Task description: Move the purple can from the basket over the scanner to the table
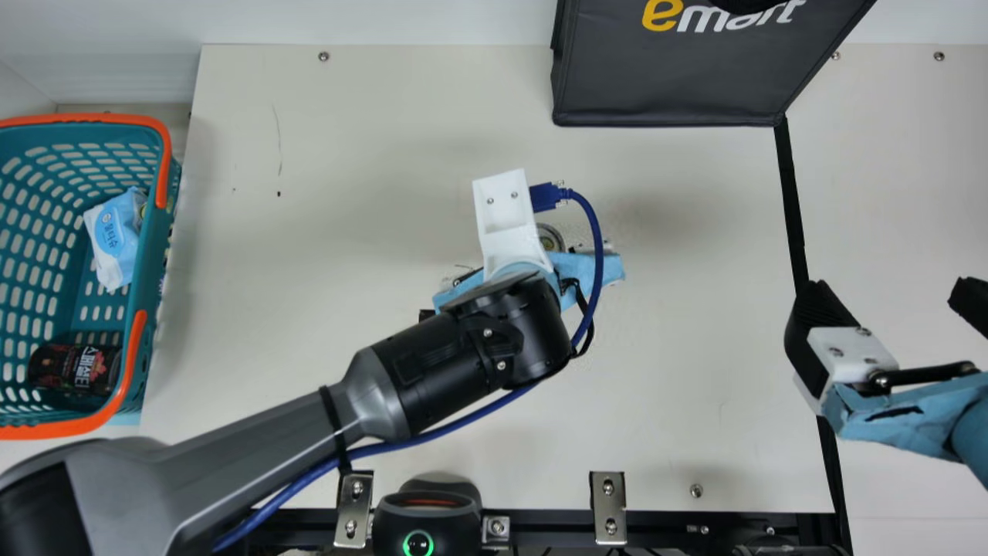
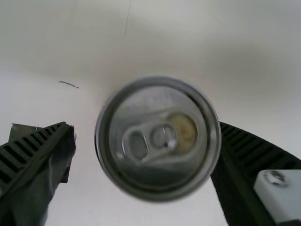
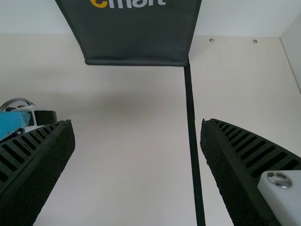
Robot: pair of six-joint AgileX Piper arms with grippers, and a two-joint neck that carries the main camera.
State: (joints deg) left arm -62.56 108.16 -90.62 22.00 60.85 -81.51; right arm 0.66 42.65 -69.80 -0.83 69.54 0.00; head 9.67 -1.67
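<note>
Our left arm (image 1: 463, 355) from near left, our left gripper (image 1: 590, 269) spread open, the can (image 2: 157, 136) stands between its fingers mid-table (image 1: 347, 193), our right gripper (image 1: 891, 301) gapes open at right.

The silver-lidded can (image 2: 157, 136) stands upright on the table (image 1: 695, 309).

Shiny metal can lid (image 2: 158, 139); matt cloth bag (image 1: 671, 81); smooth plastic basket (image 1: 158, 232)
</note>
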